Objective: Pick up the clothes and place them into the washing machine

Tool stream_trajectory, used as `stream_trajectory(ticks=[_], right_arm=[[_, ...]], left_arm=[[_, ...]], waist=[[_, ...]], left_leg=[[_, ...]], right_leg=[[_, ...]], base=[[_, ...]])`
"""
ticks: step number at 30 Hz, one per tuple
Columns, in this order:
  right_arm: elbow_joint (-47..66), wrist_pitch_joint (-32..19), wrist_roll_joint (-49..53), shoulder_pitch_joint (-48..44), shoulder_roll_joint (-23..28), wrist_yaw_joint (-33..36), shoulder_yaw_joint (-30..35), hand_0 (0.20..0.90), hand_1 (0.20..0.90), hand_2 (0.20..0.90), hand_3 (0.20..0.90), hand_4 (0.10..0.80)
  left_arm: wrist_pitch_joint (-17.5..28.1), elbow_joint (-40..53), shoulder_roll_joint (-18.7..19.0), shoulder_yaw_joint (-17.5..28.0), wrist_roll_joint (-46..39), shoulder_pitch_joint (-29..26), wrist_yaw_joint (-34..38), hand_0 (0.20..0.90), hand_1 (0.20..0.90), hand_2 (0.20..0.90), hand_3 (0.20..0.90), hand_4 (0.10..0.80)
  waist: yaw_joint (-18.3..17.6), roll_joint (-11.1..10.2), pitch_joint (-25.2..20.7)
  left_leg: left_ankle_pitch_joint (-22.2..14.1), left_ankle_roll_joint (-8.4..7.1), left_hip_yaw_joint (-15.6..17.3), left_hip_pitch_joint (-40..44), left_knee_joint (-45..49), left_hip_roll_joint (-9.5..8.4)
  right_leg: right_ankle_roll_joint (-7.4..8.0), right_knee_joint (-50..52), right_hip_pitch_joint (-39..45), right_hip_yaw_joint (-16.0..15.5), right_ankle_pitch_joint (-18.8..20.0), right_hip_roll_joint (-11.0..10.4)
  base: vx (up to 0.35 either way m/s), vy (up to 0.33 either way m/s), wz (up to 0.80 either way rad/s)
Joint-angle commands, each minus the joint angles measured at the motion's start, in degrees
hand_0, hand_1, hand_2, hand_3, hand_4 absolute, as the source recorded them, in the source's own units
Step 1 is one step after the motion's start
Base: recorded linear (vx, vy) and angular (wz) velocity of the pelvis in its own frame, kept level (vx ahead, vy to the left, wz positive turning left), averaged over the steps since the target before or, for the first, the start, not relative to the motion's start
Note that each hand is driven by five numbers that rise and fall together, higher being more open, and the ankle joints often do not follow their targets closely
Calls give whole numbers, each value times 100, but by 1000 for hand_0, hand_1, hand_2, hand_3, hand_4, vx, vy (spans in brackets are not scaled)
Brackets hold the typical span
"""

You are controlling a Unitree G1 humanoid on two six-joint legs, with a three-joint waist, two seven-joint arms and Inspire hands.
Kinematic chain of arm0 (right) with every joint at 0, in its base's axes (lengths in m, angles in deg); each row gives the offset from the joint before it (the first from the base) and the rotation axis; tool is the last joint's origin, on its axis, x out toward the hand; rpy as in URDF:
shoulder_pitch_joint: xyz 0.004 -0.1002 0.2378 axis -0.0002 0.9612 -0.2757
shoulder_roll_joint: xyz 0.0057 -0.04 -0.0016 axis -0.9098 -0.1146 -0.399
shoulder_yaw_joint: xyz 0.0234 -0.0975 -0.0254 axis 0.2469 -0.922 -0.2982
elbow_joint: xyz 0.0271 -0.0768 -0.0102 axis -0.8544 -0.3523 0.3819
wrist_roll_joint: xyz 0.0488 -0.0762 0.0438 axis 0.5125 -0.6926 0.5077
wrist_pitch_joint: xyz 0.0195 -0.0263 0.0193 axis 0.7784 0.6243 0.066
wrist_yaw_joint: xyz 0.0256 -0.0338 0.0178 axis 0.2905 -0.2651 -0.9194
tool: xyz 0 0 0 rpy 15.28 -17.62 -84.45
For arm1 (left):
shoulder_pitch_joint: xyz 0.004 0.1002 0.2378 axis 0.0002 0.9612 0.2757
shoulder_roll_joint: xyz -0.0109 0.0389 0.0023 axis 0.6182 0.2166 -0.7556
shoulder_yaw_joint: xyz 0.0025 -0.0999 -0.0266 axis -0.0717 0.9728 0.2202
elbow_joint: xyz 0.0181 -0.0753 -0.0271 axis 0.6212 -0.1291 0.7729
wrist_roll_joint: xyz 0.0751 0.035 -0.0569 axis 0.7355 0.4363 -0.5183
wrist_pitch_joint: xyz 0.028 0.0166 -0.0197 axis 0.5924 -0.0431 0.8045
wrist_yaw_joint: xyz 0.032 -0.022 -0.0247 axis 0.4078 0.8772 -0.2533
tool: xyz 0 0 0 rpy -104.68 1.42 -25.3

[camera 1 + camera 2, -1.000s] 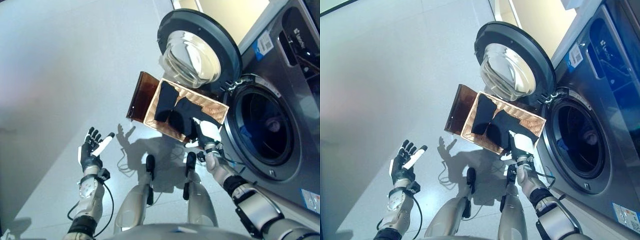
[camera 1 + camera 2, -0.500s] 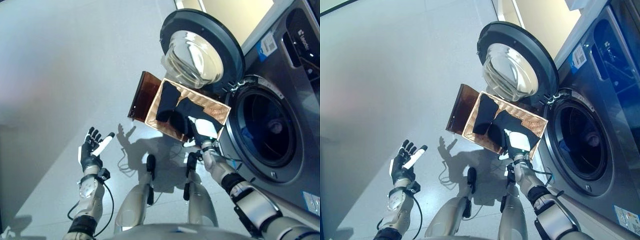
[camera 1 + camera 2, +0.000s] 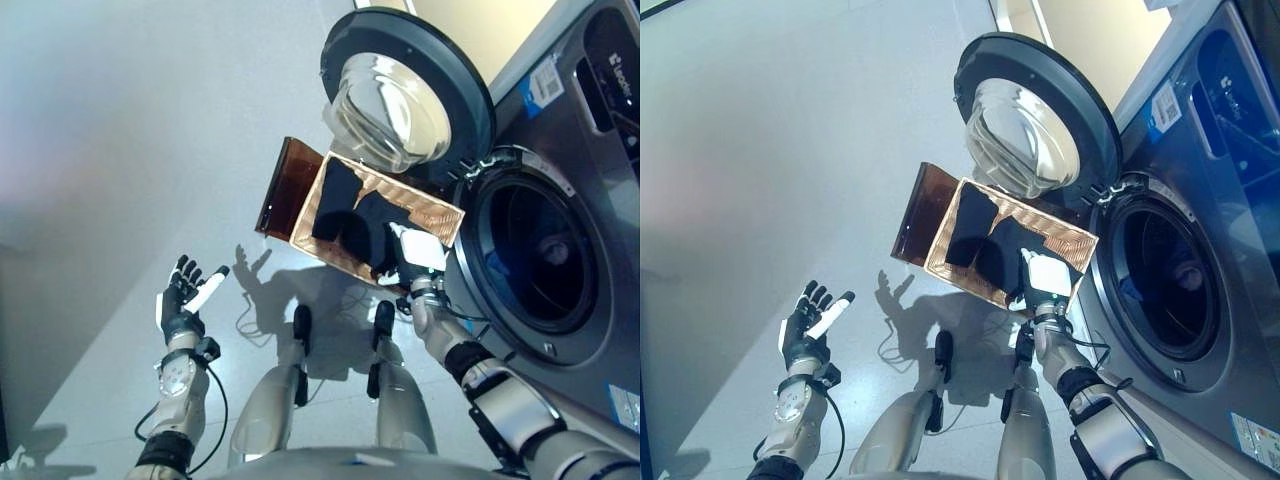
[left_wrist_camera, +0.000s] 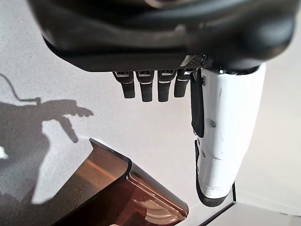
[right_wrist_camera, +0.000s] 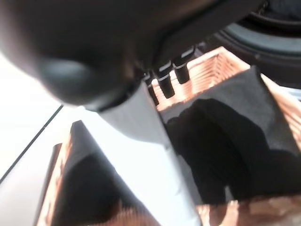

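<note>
Two black clothes [image 3: 350,215] lie in a copper-brown basket [image 3: 438,214] on the floor, just in front of the washing machine's open drum [image 3: 540,262]. My right hand [image 3: 416,250] hovers over the basket's near corner, beside the drum, open, with its white-covered thumb straight. In the right wrist view its fingers [image 5: 167,82] reach out above one black cloth [image 5: 240,122], and nothing is held. My left hand [image 3: 185,300] is raised at the lower left, far from the basket, open and empty.
The machine's round door [image 3: 400,95] stands swung open behind the basket. A brown lid panel [image 3: 285,190] sticks up at the basket's left side. Grey floor [image 3: 120,150] spreads to the left.
My right hand has edged slightly farther over the basket's near corner. The whole view has shifted a little. The left hand has not moved.
</note>
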Motion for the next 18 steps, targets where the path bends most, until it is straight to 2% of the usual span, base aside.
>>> stream_trajectory(ticks=[1, 18], right_arm=[[-90, 145, -97, -456, 45, 517, -3, 900, 900, 900, 900, 800], [-385, 239, 399, -941, 57, 845, 346, 900, 900, 900, 900, 800]], left_arm=[[579, 287, 310, 222, 208, 23, 116, 900, 900, 900, 900, 800], [574, 614, 457, 224, 187, 250, 61, 900, 900, 900, 900, 800]], waist=[[86, -47, -107], [219, 58, -9]], left_leg=[[-298, -418, -62, -462, 525, -46], [-228, -414, -76, -677, 535, -105]], right_leg=[[85, 210, -51, -34, -247, -65], [103, 196, -249, -56, -143, -117]], base=[[-21, 13, 4], [-6, 5, 1]])
